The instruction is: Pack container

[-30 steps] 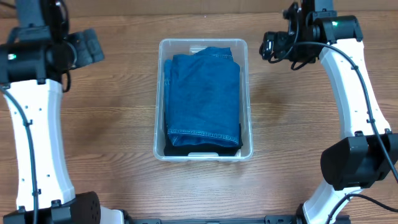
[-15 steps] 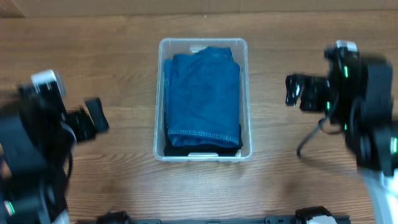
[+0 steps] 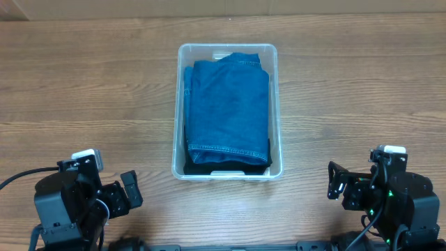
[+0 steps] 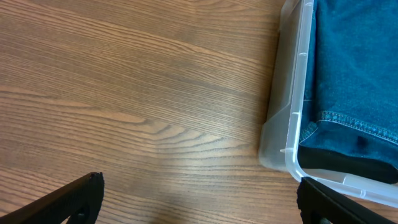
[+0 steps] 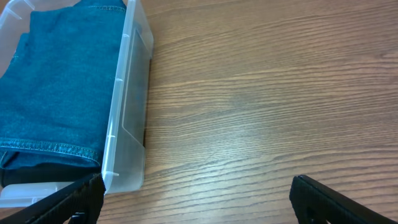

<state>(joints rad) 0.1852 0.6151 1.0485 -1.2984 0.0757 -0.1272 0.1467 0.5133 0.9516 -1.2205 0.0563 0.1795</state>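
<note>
Container [image 3: 179, 111] sits mid-frame in the overhead view, filled by folded blue denim [image 3: 226, 97] over a dark garment [image 3: 209, 169]. Packing is judged done or nearly so, and the next move likely calls only for a check. Left gripper [image 3: 125, 196] at bottom left and right gripper [image 3: 340, 189] at bottom right both have fingers spread and empty, well apart from the rim; nothing overhangs it, and the table [image 3: 83, 90] leaves open room either side.

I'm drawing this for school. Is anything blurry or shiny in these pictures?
Overhead: sharp and evenly lit, the container easy to see. Left wrist: the dark fingers at the bottom look soft; the table grain is crisp. Right wrist: a pale sheen on the wood, and the container's clear wall looks cloudy.
</note>
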